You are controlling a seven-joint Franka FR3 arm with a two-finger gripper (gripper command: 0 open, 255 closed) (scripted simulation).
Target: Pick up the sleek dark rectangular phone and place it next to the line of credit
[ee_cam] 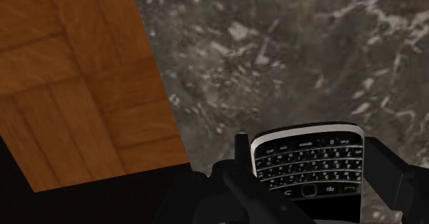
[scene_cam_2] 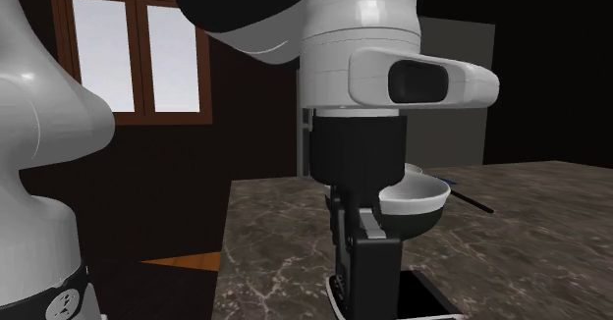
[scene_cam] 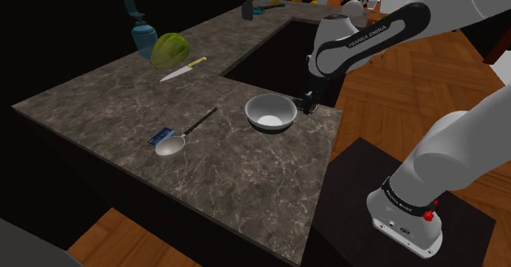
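Already done: pickup. My all-black two-finger gripper (ee_cam: 307, 148) clasps black keypad phone with silver rim (ee_cam: 307, 169) over dark marbled stone counter (scene_cam: 246, 171). Left: carry to small blue card (scene_cam: 162, 134), shoulder view eight o'clock of round white bowl (scene_cam: 271, 113); set beside.

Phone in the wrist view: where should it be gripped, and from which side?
Probably across its two side edges, near mid-length, coming straight at the keypad face. The phone is a flat slab with straight, parallel sides that give even contact; the gripper is lined up over it that way.
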